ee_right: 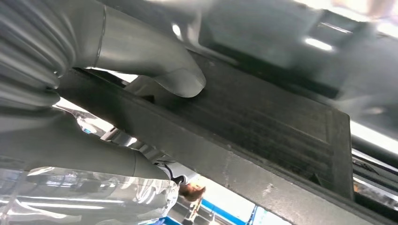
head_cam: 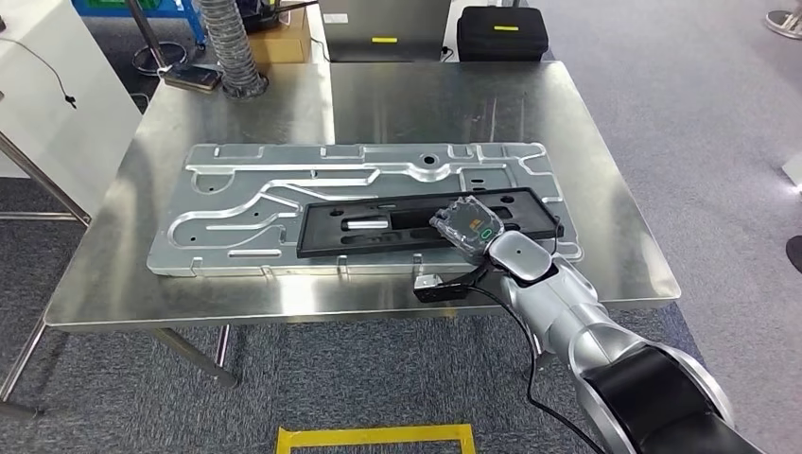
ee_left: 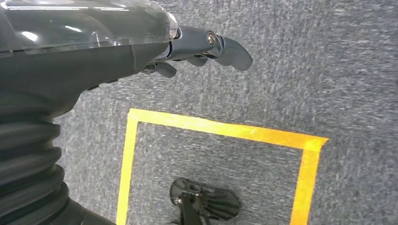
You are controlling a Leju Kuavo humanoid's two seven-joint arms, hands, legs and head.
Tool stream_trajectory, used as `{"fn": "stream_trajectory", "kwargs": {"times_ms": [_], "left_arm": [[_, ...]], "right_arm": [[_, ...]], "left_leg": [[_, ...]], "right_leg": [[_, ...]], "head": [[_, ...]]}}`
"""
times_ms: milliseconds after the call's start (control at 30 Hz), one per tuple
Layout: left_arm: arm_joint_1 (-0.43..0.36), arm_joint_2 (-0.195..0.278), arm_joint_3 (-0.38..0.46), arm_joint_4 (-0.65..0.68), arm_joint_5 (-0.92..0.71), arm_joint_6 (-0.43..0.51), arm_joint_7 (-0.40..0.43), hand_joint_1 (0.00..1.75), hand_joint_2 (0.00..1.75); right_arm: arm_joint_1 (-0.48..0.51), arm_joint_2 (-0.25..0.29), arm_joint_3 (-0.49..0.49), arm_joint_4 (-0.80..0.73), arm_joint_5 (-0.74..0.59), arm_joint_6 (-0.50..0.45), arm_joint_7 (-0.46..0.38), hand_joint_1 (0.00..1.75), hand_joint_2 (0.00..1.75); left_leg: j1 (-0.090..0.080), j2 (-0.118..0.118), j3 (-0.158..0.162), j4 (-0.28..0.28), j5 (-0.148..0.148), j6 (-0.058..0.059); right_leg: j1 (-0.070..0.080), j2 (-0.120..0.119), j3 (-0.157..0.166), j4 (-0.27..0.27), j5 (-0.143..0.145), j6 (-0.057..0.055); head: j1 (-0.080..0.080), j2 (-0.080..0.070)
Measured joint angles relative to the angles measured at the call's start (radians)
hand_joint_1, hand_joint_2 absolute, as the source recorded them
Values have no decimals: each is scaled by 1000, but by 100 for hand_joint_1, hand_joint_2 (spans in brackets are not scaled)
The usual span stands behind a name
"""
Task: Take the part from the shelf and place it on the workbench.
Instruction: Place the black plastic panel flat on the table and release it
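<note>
Black part (head_cam: 426, 225) is down on the metal plate (head_cam: 246, 203) on the bench (head_cam: 567, 123). Right hand (head_cam: 468, 225) grips its end, thumb (ee_right: 178, 79) underneath. Left hand (ee_left: 206, 49) hangs empty, fingers loosely apart. Placement looks nearly done; release and pull-back left.

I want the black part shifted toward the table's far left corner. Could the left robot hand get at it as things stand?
Probably not right away. The left robot hand hangs over carpet by the yellow floor tape, away from the workbench. The right robot hand is already on the black part.
</note>
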Motion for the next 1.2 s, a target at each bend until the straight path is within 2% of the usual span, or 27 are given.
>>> {"fn": "stream_trajectory", "kwargs": {"times_ms": [33, 67, 100, 133, 167, 200, 267, 300, 333, 400, 467, 533, 600, 633, 667, 700, 767, 833, 867, 933, 967, 1033, 1100, 1133, 1167, 1200], "left_arm": [[0, 0, 0, 0, 0, 0, -4, 0, 175], [0, 0, 0, 0, 1, 0, -7, 0, 175], [0, 0, 0, 0, 1, 2, -9, 0, 131], [0, 0, 0, 0, 2, 6, -11, 0, 87], [0, 0, 0, 0, 2, 11, -14, 0, 44], [0, 0, 0, 0, 2, 17, -18, 0, 0], [-1, 0, 0, 0, 2, 24, -23, 0, 0], [-1, 0, 0, 0, 2, 25, -25, 0, 0], [-1, 0, 0, 0, 2, 25, -25, 0, 0], [-1, 0, 0, 0, 2, 25, -23, 0, 0], [-1, 0, 0, 0, 2, 24, -18, 0, 0], [-2, 0, 0, 0, 4, 23, -15, 0, 0], [-3, 0, 0, 0, 7, 21, -12, 0, 0], [-2, 0, 0, 0, 8, 20, -10, 0, 0], [-1, -1, 1, 0, 10, 20, -8, 0, 0], [0, -1, 2, 0, 12, 19, -7, 0, 0], [1, -1, 4, 0, 19, 18, -5, 0, 0], [0, -1, 6, 0, 28, 16, -6, 0, 0], [1, -1, 8, 0, 33, 15, -6, 0, 0], [4, -4, 14, 1, 48, 14, -11, 0, 0], [5, -6, 20, 1, 59, 15, -16, 0, 0], [7, -11, 34, 1, 78, 18, -28, 0, 0], [10, -16, 48, 1, 90, 20, -37, 0, 0], [11, -18, 54, 1, 93, 19, -40, 0, 0], [12, -21, 59, 1, 96, 17, -41, 0, 0], [13, -24, 63, 1, 97, 14, -42, 0, 0]], "right_arm": [[2, -1, -1, 1, -3, -5, -3, 0, 0], [4, -1, -2, 3, -7, -12, -6, 0, 0], [8, -2, -3, 4, -10, -21, -9, 0, 0], [11, -2, -5, 4, -15, -30, -12, 0, 0], [13, -1, -7, 5, -19, -39, -15, 0, 0], [14, -1, -9, 5, -23, -48, -18, 0, 0], [12, 1, -13, 4, -36, -68, -25, 0, 0], [10, 4, -17, 4, -48, -79, -33, 0, 0], [9, 8, -22, 3, -67, -92, -47, 0, 0], [11, 18, -41, -3, -137, -117, -103, 0, 0], [15, 31, -79, -20, -264, -132, -191, 0, 0], [26, 45, -126, -64, -451, -120, -264, 0, 0], [60, 45, -133, -164, -721, -76, -293, 0, 0], [82, 37, -119, -231, -867, -49, -297, 0, 0], [107, 24, -102, -316, -1011, -18, -299, 0, 0], [130, 10, -90, -409, -1128, 14, -301, 0, 0], [178, -18, -89, -620, -1304, 101, -306, 0, 0], [227, -38, -124, -829, -1406, 211, -309, 0, 0], [255, -44, -156, -934, -1443, 270, -310, 0, 0], [310, -52, -246, -1134, -1487, 342, -311, 0, 0], [333, -54, -304, -1225, -1482, 337, -311, 0, 0], [375, -57, -435, -1371, -1404, 244, -311, 0, 0], [438, -62, -568, -1461, -1276, 97, -304, 0, 0], [482, -66, -632, -1484, -1218, 28, -299, 0, 0], [531, -72, -696, -1496, -1165, -35, -294, 0, 0], [579, -78, -758, -1496, -1121, -90, -289, 0, 0]], "left_leg": [[1, 1, 0, -1, 1, 3], [0, 1, 0, -1, 1, 5], [0, 2, -1, -1, 1, 5], [0, 2, -1, -1, 1, 5], [0, 1, 0, 0, 1, 4], [0, 0, 0, 1, 1, 4], [-2, -2, 0, 4, -1, -1], [-3, -4, -1, 5, -2, -5], [-3, -4, -2, 6, -2, -10], [-3, -5, -3, 3, 0, -23], [-2, -4, -7, 14, -10, -34], [0, -3, -40, 93, -60, -41], [0, -3, -98, 222, -121, -46], [1, -3, -118, 266, -133, -48], [1, -2, -121, 273, -126, -49], [2, -2, -106, 243, -102, -48], [2, -2, -42, 118, -41, -44], [0, -4, 2, 30, -18, -35], [-2, -5, 8, 18, -22, -30], [-2, -8, 8, 14, -21, -18], [0, -9, 9, 11, -19, -12], [3, -10, 11, 6, -17, 0], [3, -10, 12, 5, -18, 7], [2, -9, 12, 6, -18, 8], [2, -9, 12, 6, -18, 9], [1, -10, 13, 6, -18, 9]], "right_leg": [[-3, -1, -26, 56, -31, 4], [-5, -1, -59, 126, -64, 7], [-8, -1, -89, 189, -87, 9], [-9, -1, -107, 225, -92, 11], [-11, -1, -107, 224, -78, 11], [-12, -1, -87, 183, -48, 9], [-11, -1, -20, 47, 14, 1], [-9, -1, 6, -7, 30, -3], [-5, -1, 21, -39, 36, -7], [-2, -1, 24, -52, 36, -15], [-6, -2, 27, -61, 41, -27], [-9, -3, 31, -68, 45, -37], [-6, -3, 31, -67, 45, -41], [-5, -4, 31, -67, 44, -41], [-5, -4, 31, -65, 43, -41], [-5, -4, 32, -63, 41, -40], [-5, -4, 32, -56, 35, -34], [-2, -3, 28, -48, 30, -25], [0, -4, 27, -47, 29, -21], [0, -6, 28, -48, 27, -9], [-1, -6, 27, -42, 19, -3], [-4, -5, 1, 22, -26, 10], [-7, -5, -58, 148, -86, 19], [-8, -5, -82, 198, -103, 22], [-9, -5, -92, 217, -104, 24], [-10, -5, -83, 198, -88, 24]], "head": [[0, 0], [0, 0], [0, 0], [0, 0], [0, 0], [0, 0], [0, 0], [0, 0], [0, 0], [0, 0], [0, 0], [0, 0], [0, 0], [0, 0], [0, 0], [0, 0], [0, 0], [0, 0], [0, 0], [0, 0], [0, 0], [0, 0], [0, 0], [0, 0], [0, 0], [0, 0]]}}
